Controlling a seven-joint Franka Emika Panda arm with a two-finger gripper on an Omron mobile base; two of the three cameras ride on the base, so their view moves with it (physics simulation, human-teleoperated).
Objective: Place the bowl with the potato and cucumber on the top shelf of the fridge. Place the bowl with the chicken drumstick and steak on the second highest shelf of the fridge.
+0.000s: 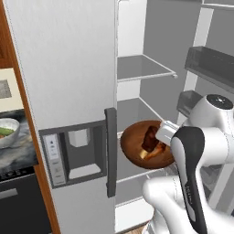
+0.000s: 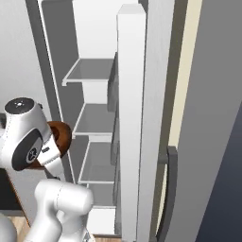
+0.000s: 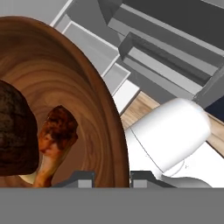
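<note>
The open fridge fills the centre and right of the left base view, its grey top shelf at upper centre and the second highest shelf below it, while the closed door with the dispenser panel takes the left and a dark counter sits at the far left edge. The gripper pinches the rim of the brown wooden bowl, which is tipped toward the camera at centre frame in front of the shelves, with the steak and chicken drumstick inside. At far left the bowl with the potato and cucumber rests on the counter, a green cucumber showing in it.
</note>
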